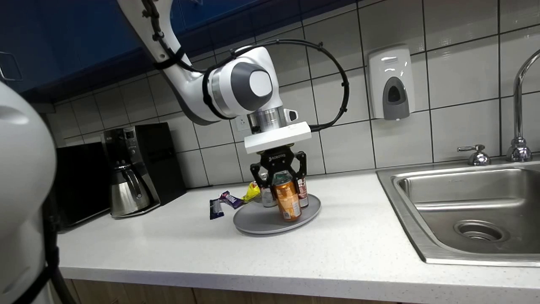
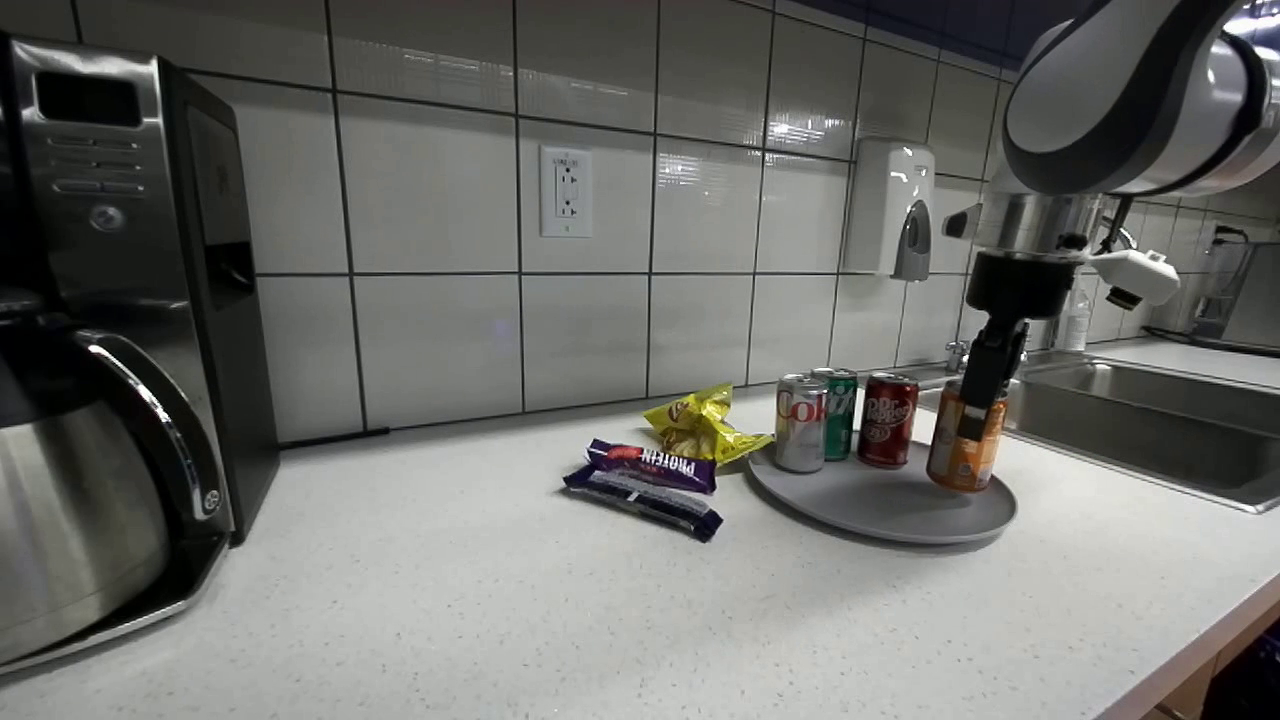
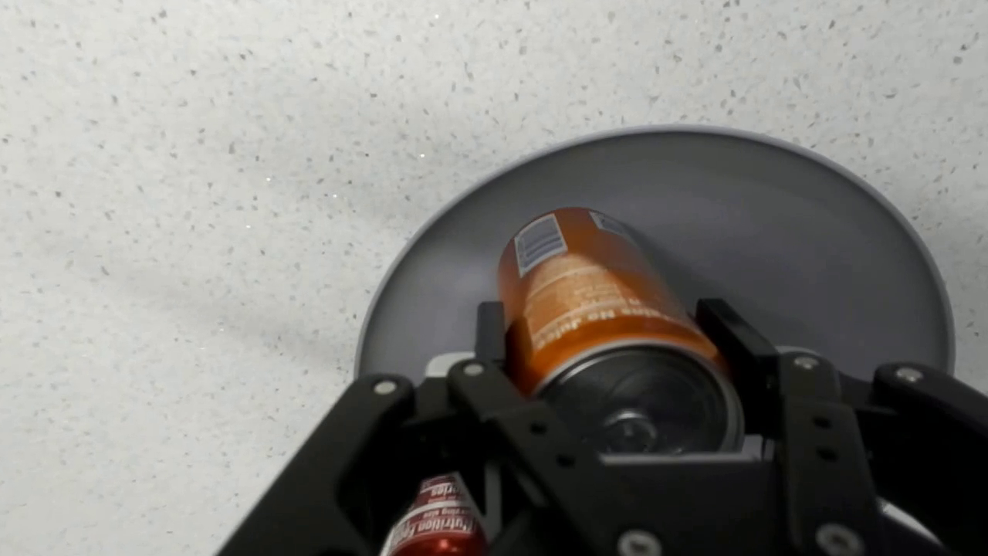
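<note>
White tiled wall stands behind a pale, speckled counter that runs through both exterior views. White and grey, the robot arm reaches out over the counter and bends downward. Set into the counter is a stainless-steel sink, well apart from a black-and-silver coffee maker toward the opposite end. Between these two lies a round grey plate. A white soap dispenser is mounted on the wall near the sink.

Black and two-fingered, the tool grips an orange can, one finger against either side of it. That can is tilted and hangs over the plate; I cannot tell whether its lower end touches.

On the counter, a crumpled yellow packet lies at the plate's edge. Three more cans stand upright on the plate: a silver Coke can, a green can just behind it, and a dark red Dr Pepper can, nearest of the three to the orange one.

Beside the packet, two wrapped bars lie flat on the counter: a purple bar marked PROTEIN and, next to it, a darker bar.
</note>
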`<state>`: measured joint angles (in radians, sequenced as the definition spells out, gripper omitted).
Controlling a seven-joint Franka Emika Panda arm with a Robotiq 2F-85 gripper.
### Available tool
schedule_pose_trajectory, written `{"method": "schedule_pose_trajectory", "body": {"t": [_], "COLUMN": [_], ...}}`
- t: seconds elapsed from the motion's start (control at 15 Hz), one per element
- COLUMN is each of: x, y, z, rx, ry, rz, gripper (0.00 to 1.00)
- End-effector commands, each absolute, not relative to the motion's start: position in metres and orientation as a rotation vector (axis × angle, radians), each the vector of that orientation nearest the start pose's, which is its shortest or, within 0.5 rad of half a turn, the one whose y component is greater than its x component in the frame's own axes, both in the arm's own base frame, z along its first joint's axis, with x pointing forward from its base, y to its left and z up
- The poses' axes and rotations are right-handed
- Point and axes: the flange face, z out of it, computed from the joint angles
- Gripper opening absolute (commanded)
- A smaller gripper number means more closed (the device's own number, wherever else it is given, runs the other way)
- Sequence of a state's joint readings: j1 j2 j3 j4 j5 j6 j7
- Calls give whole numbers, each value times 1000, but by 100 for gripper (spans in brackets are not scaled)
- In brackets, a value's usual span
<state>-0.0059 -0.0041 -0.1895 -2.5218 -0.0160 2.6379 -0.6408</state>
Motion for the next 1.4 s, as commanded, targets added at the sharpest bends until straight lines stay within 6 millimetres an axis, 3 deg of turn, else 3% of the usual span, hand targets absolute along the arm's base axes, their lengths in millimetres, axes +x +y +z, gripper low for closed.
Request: {"method": "schedule_pose_trajectory", "body": {"t": [0.0,0.13,0.2,0.27,0.4,0.73,1.33], "x": [474,475,475,475,476,474,448], "y": [-95,-95,-96,-96,-99,-103,-108], "z": [293,291,291,290,292,301,323], "rx": [-3099,-3099,-3099,-3102,-3105,-3113,-3119], "ry": [-738,-737,-735,-732,-725,-711,-672], "rz": [-184,-178,-173,-171,-179,-210,-291], "gripper": [38,38,69,89,99,100,100]}}
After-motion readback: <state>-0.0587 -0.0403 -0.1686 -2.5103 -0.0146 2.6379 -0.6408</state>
